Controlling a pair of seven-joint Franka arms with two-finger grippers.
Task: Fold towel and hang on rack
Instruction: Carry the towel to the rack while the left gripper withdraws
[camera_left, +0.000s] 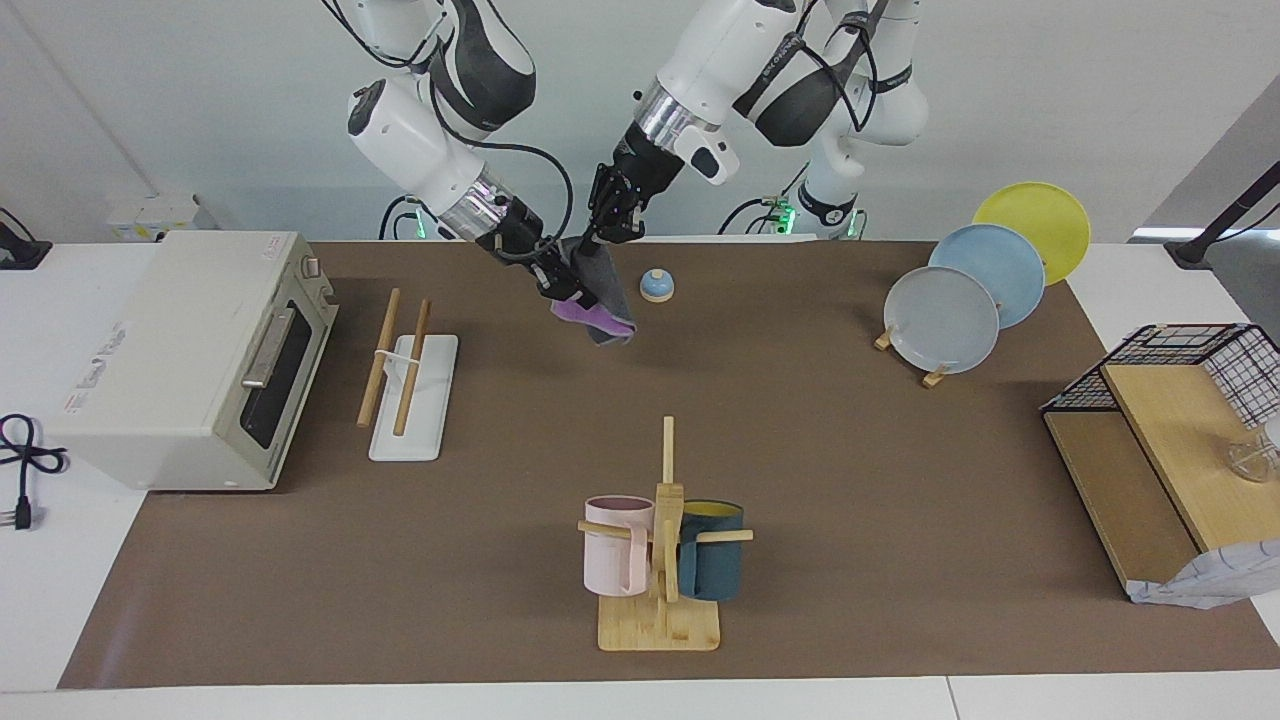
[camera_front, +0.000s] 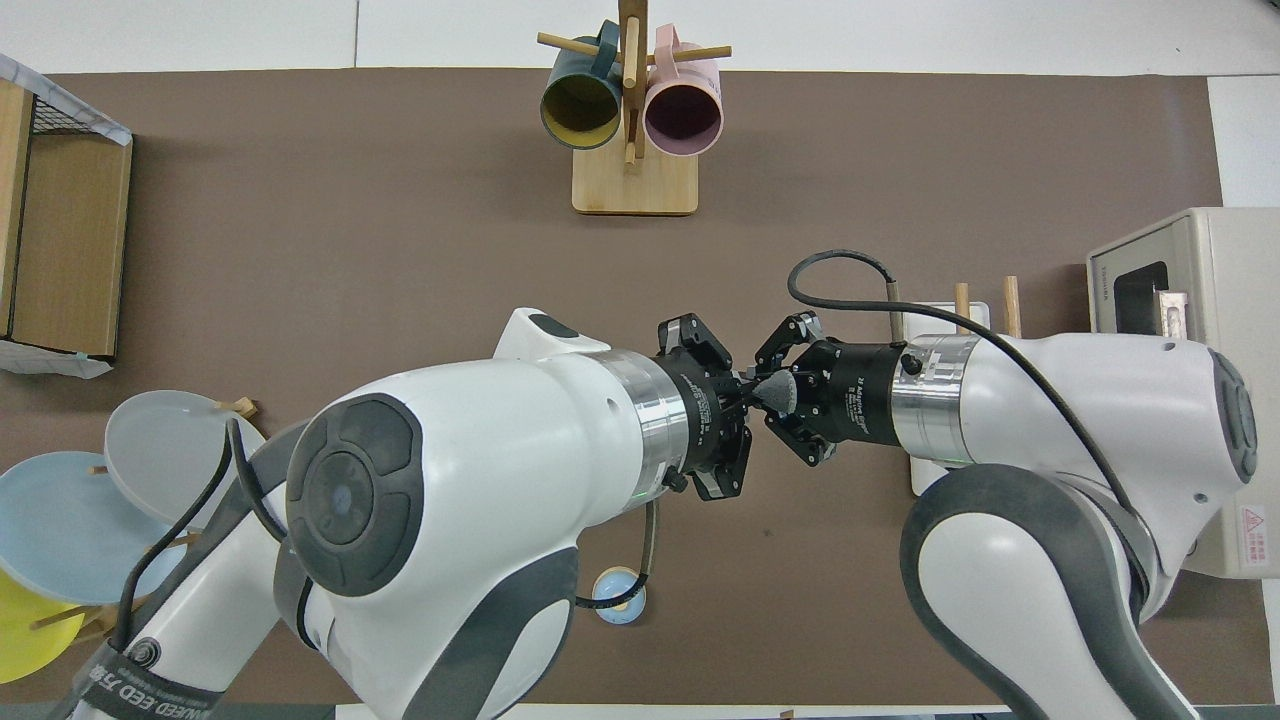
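The towel (camera_left: 603, 308), purple on one face and dark grey on the other, hangs bunched in the air over the brown mat between the rack and a small blue dome. Only a grey tip of it (camera_front: 776, 393) shows in the overhead view. My right gripper (camera_left: 558, 284) is shut on its side edge. My left gripper (camera_left: 597, 238) is shut on its top corner. The two grippers nearly meet in the overhead view, left gripper (camera_front: 745, 396) and right gripper (camera_front: 792, 396). The rack (camera_left: 411, 380) stands empty beside the oven; my right arm hides most of it from overhead (camera_front: 961, 300).
A toaster oven (camera_left: 190, 360) stands at the right arm's end. A mug tree (camera_left: 665, 545) with two mugs is far from the robots. The blue dome (camera_left: 657, 286), a plate stand (camera_left: 940, 320) and a wire basket on a wooden shelf (camera_left: 1170, 420) lie toward the left arm's end.
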